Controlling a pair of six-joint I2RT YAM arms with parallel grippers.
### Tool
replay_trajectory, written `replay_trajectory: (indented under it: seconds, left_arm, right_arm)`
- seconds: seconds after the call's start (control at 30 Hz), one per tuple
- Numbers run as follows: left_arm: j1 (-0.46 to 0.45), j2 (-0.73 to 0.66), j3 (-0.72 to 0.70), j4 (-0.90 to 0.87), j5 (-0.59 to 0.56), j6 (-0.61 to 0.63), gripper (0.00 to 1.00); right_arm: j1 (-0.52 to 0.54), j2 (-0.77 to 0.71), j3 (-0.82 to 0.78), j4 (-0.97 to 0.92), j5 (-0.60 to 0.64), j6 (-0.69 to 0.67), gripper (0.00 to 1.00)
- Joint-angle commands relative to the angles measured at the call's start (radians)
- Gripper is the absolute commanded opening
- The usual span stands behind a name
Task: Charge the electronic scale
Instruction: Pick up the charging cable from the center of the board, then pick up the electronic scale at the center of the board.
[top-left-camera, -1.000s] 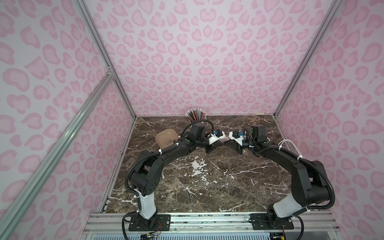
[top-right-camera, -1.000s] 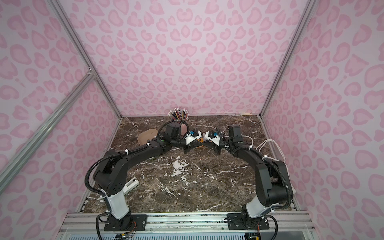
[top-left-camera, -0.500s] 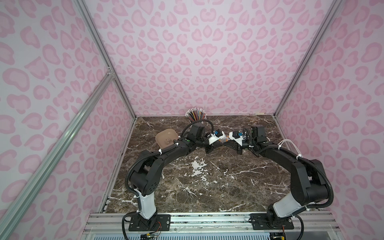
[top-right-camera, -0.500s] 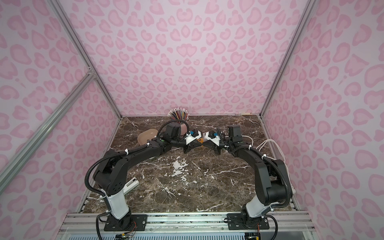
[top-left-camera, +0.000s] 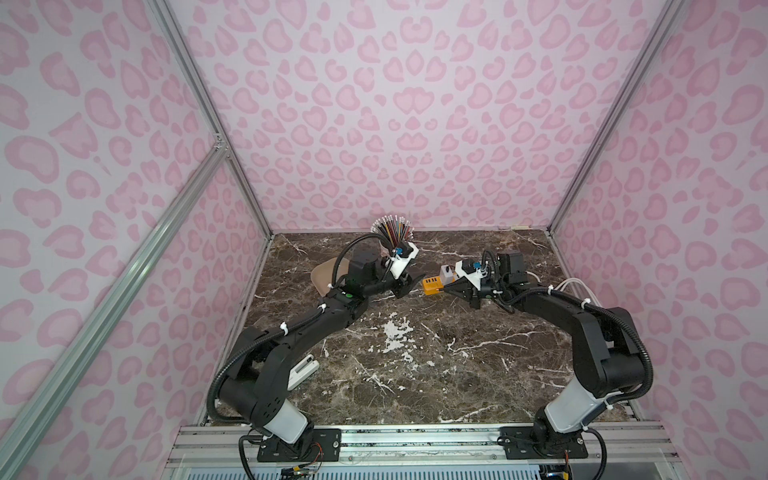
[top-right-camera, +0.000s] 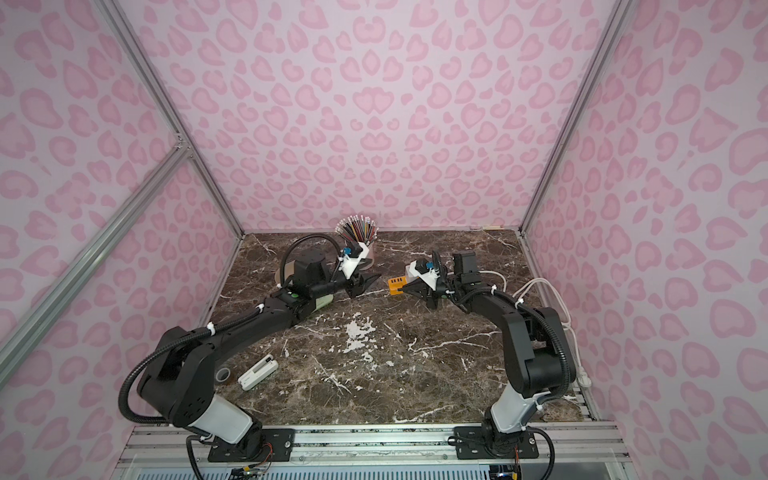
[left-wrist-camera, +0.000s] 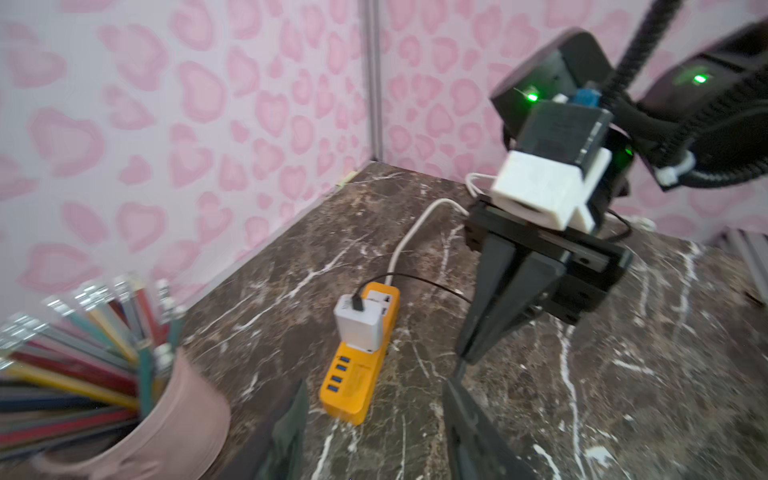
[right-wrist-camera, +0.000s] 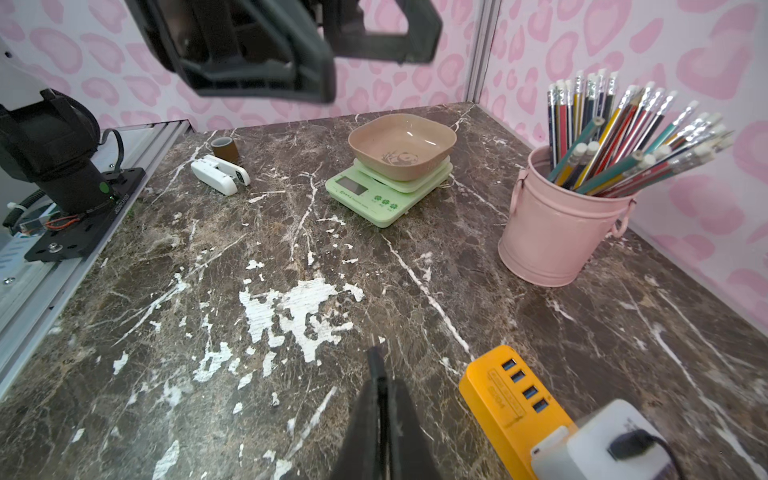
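Observation:
The electronic scale (right-wrist-camera: 386, 195), pale green with a beige panda tray (right-wrist-camera: 401, 143), stands at the table's left rear; in a top view only its tray (top-left-camera: 322, 274) shows behind my left arm. My left gripper (top-left-camera: 409, 284) (left-wrist-camera: 376, 384) hangs open and empty, just left of the orange power strip (top-left-camera: 432, 286) (left-wrist-camera: 357, 382). A white charger block (left-wrist-camera: 359, 328) sits in the strip, and a black cable (left-wrist-camera: 415, 277) runs from it to my right gripper (top-left-camera: 446, 289) (right-wrist-camera: 376, 353). That gripper is shut, with a thin dark tip showing between its fingertips.
A pink bucket of pencils (top-left-camera: 392, 232) (right-wrist-camera: 557, 224) stands at the back, close to the left gripper. A white stapler-like item (top-right-camera: 257, 374) and a tape roll (top-right-camera: 223, 375) lie at the front left. White cords (top-right-camera: 540, 286) trail along the right edge.
My left gripper has opened and drawn back to the left, away from the right gripper. The right gripper has closed a little further and stayed beside the power strip.

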Motion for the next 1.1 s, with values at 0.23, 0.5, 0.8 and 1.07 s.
replay_trajectory:
  seconds: [0.23, 0.5, 0.8, 1.07]
  left_arm:
    - [0.194, -0.089, -0.137, -0.098, -0.713, -0.547, 0.56]
    - [0.351, -0.022, -0.164, -0.149, -0.669, -0.669, 0.63]
    - [0.407, 0.101, -0.127, -0.169, -0.584, -0.706, 0.59]
    - [0.427, 0.134, -0.120, -0.167, -0.594, -0.694, 0.52]
  right_arm:
    - [0.007, 0.058, 0.057, 0.061, -0.009, 0.172, 0.00]
    - [0.018, 0.092, 0.089, 0.047, 0.037, 0.238, 0.00]
    - [0.024, 0.117, 0.116, 0.028, 0.058, 0.270, 0.00]
    - [0.024, 0.135, 0.138, -0.015, 0.049, 0.261, 0.00]
